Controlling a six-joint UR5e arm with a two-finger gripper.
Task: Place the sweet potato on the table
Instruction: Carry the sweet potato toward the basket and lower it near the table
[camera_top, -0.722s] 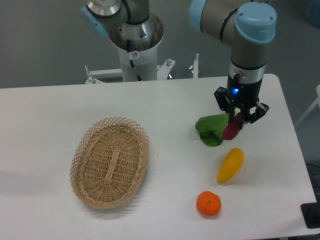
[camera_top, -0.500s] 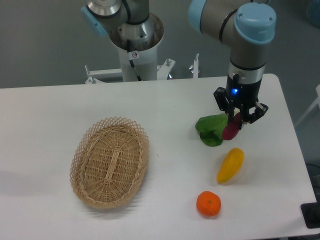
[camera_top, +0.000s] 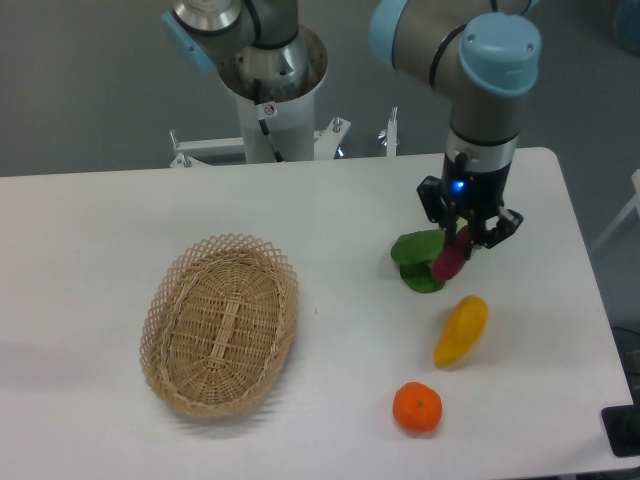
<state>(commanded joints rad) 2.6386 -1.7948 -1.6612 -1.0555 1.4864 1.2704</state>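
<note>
Gripper (camera_top: 458, 243) clamps one sweet potato (camera_top: 449, 260), seemingly above the table (camera_top: 100, 220); one basket (camera_top: 221, 324).

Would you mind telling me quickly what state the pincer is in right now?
Pincer: closed on the sweet potato, held high above the table.

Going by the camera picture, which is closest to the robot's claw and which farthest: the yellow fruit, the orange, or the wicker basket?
From the gripper:
1. Yellow fruit, well below it, toward the table's front.
2. Orange, farther forward near the front edge.
3. Wicker basket, far off on the picture's left.
</note>
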